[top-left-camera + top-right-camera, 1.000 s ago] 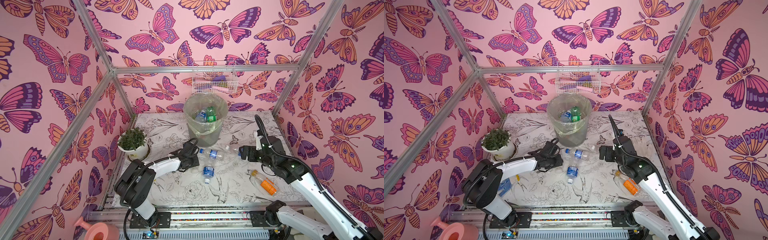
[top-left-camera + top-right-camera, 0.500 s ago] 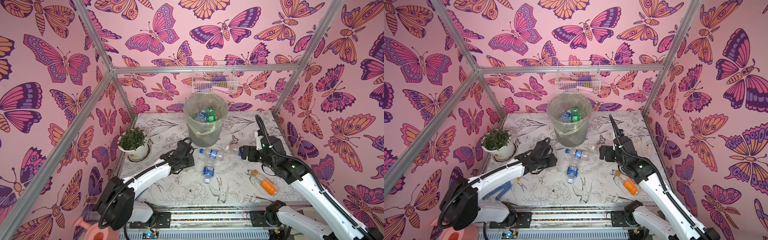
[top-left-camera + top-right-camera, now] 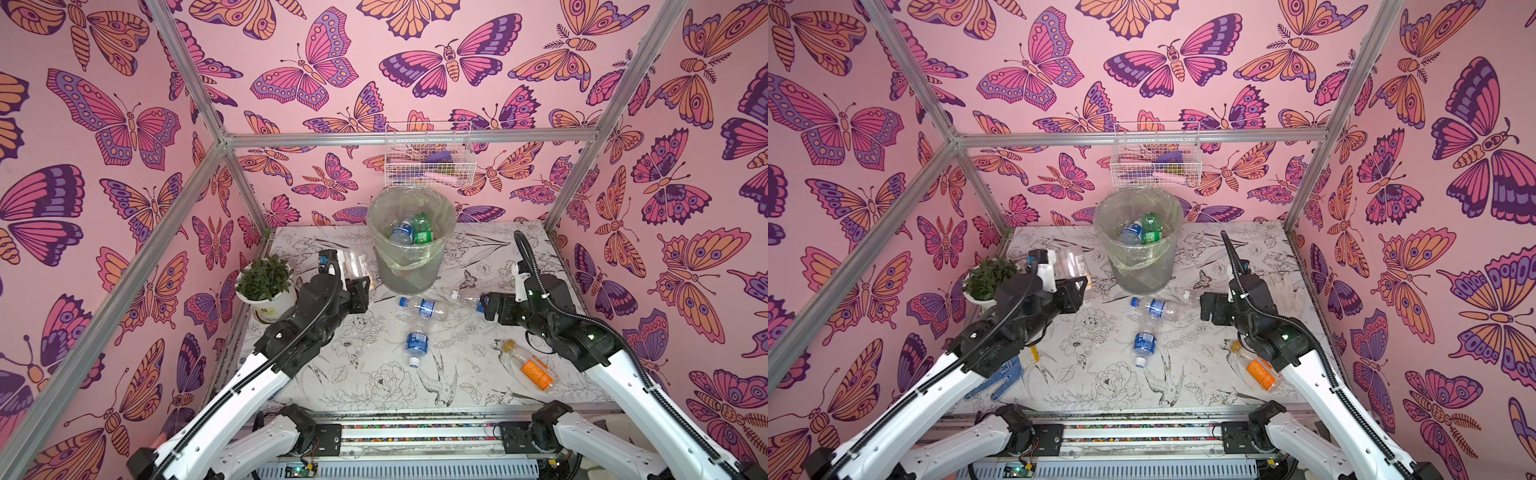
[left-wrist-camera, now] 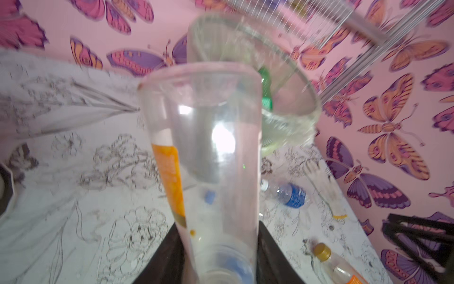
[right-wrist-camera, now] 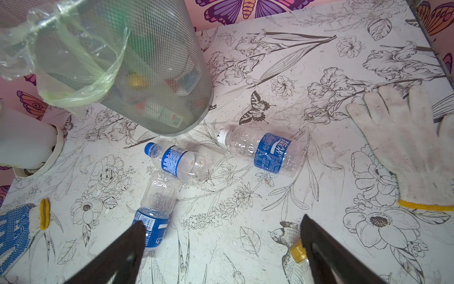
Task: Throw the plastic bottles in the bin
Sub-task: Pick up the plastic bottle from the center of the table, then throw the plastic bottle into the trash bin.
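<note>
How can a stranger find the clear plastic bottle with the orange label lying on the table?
Start at the round grey bin at the back of the flower-printed table. Come forward along the right arm: the clear bottle lies beside it. The bottles lying nearby have blue labels; this one has an orange label and yellow cap.

1 white glove lies flat ahead of the right fingers, well apart. 1 blue-dotted glove lies wide of them; 1 white flowerpot stands beyond it.
</note>
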`<state>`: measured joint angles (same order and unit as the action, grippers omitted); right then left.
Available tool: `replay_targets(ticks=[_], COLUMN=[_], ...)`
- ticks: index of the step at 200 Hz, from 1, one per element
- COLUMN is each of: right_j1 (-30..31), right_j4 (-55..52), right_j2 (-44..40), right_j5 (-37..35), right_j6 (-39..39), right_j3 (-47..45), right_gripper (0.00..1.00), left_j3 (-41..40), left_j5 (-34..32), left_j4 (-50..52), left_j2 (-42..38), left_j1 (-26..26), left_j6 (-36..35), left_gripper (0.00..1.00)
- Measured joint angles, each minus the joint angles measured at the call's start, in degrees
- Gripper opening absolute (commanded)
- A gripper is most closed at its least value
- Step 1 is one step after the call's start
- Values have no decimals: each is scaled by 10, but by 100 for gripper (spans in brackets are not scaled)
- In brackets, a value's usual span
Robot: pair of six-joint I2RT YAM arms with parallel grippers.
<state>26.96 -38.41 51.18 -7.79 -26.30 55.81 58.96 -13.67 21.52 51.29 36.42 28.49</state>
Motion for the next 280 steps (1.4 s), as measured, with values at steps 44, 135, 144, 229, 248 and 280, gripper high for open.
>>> replay_targets(ticks=[44,135,144,229,248,280], right_j1=[0,0,0,0,0,0], right_j4=[0,-4,-4,-9,-15,-24], right_j2=[0,-4,-4,-13,-17,-23], right_j5=[2,2,2,2,2,1], right_j6=[-7,-7,-7,-7,-7,-7], right_j3=[0,0,0,0,0,0], right_gripper=[99,99,99,99,99,99], left_j3=[81,143,152,335,391,462], left_j5=[-24,-25,-24,25,48,94], left_j4=[-12,-20,-23,-63,-55,2], left_j2=[3,55,62,241,322,459], left_j1=[7,7,7,-8,-20,-44], left_j6=[-98,-160,-165,-202,-200,-185], left_gripper=[26,26,26,29,43,98])
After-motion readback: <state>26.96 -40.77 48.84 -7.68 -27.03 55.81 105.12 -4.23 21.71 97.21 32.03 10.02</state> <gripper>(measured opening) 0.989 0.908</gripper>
